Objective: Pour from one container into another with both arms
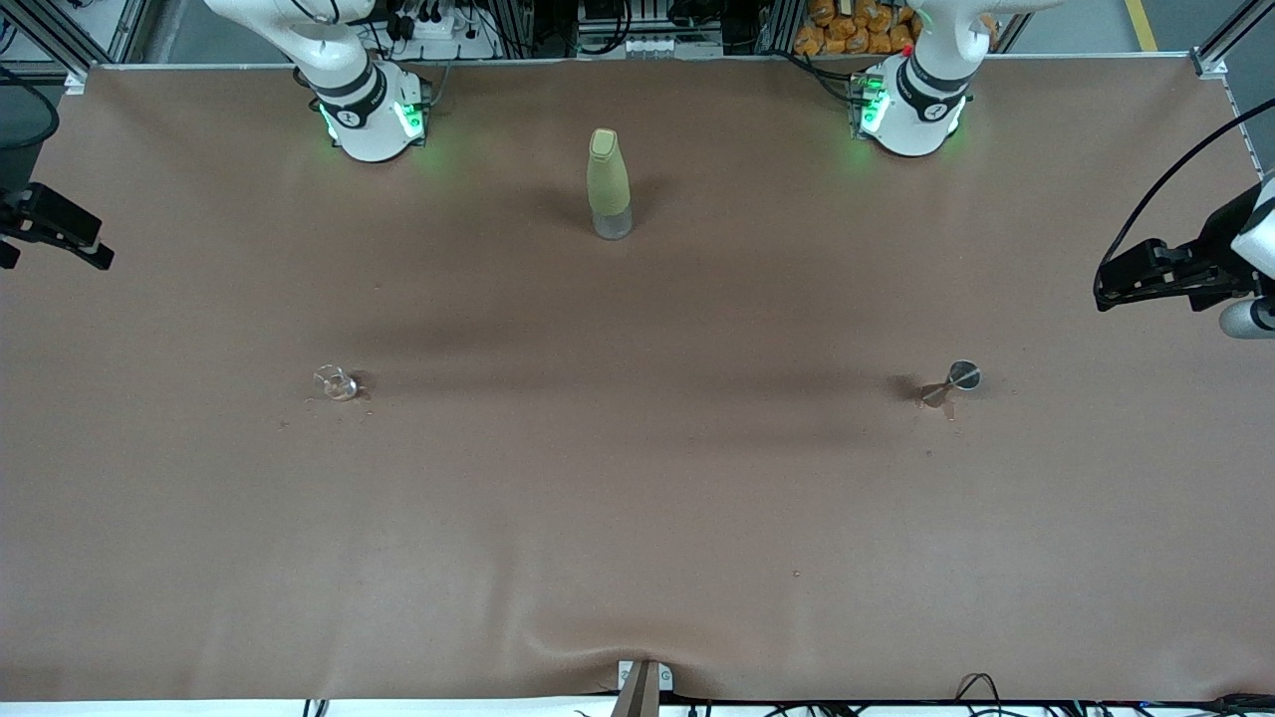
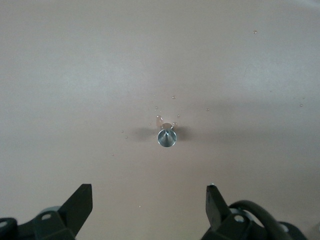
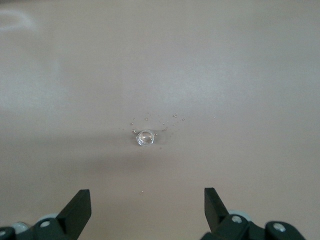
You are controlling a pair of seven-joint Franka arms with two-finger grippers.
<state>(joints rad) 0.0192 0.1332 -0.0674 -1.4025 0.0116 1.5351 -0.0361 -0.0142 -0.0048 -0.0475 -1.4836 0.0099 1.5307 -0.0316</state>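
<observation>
Nearest the front camera, a small clear glass cup (image 1: 337, 383) stands toward the right arm's end; a metal jigger (image 1: 954, 381) stands toward the left arm's end. Farther away, between the bases, rises 1 green bottle (image 1: 609, 183). Left gripper (image 2: 150, 202) and right gripper (image 3: 147, 206) hover with fingers spread, empty.

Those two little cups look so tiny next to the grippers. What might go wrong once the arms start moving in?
The small glass cup is clear and could be knocked over as the open right gripper closes. The metal cup has a narrow waist, so it may slip from the open left gripper. Droplets already lie around both; more could spill.
</observation>
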